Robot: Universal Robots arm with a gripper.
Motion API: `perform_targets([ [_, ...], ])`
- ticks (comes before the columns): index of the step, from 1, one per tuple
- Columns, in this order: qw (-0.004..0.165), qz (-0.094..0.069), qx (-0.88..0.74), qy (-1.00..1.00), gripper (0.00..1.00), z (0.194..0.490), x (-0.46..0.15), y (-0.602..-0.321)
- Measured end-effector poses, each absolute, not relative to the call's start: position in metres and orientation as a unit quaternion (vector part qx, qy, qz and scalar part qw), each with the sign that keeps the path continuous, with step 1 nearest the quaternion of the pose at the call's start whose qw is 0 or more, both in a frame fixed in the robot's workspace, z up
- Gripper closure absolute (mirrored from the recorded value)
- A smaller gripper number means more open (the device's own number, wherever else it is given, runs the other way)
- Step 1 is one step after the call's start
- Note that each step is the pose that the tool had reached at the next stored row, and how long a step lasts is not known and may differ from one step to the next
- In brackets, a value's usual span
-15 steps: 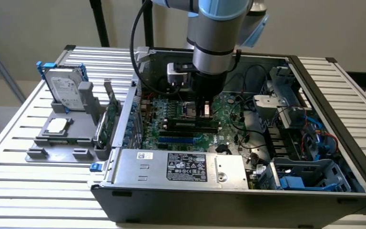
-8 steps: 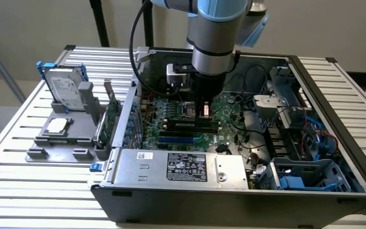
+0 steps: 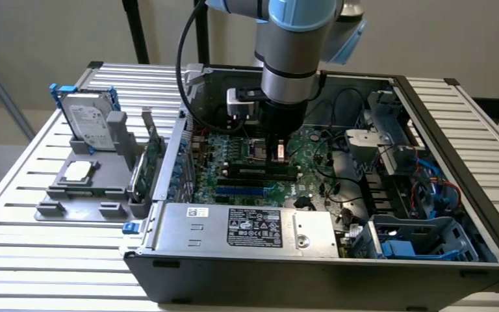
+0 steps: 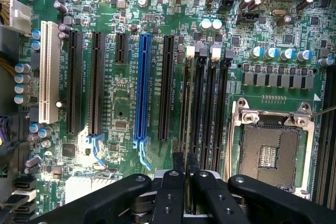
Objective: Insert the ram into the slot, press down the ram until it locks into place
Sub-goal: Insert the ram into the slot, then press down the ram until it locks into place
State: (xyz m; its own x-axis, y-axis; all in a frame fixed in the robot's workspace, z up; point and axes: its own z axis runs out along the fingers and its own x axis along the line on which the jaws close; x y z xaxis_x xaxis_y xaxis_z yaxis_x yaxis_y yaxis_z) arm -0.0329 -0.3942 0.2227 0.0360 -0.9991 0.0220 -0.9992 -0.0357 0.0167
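At the exterior view's left, a hard drive (image 3: pixel 89 123) and a tall green card (image 3: pixel 151 159) stand in a grey fixture (image 3: pixel 76 188) on the slatted bench (image 3: pixel 24 195), well apart from the job. Right of them, inside the open case (image 3: pixel 319 279), the slot (image 3: pixel 245 171) lies just beside the blue socket (image 3: pixel 245 190), its long axis running across the view. The arm (image 3: pixel 288 65) stands plumb over it, wrist pointing straight down. The fingers (image 4: pixel 170 192) are drawn nearly together on a thin edge I take to be the ram (image 3: pixel 277 153). It lies parallel to the slot, over its right part. I cannot tell whether it is seated.
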Motion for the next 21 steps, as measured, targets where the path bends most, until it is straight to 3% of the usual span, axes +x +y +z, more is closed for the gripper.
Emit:
perform_targets([
  [4, 0.014, 0.002, 0.720, -0.694, 0.85, 0.223, -0.033, -0.394],
  [5, 0.014, 0.002, 0.720, -0.694, 0.79, 0.224, -0.033, -0.394],
  [12, 0.015, 0.001, 0.720, -0.694, 0.79, 0.238, -0.039, -0.394],
  [14, 0.015, 0.001, 0.720, -0.694, 0.87, 0.240, -0.042, -0.394],
  [21, 0.014, 0.001, 0.720, -0.694, 0.89, 0.241, -0.044, -0.394],
])
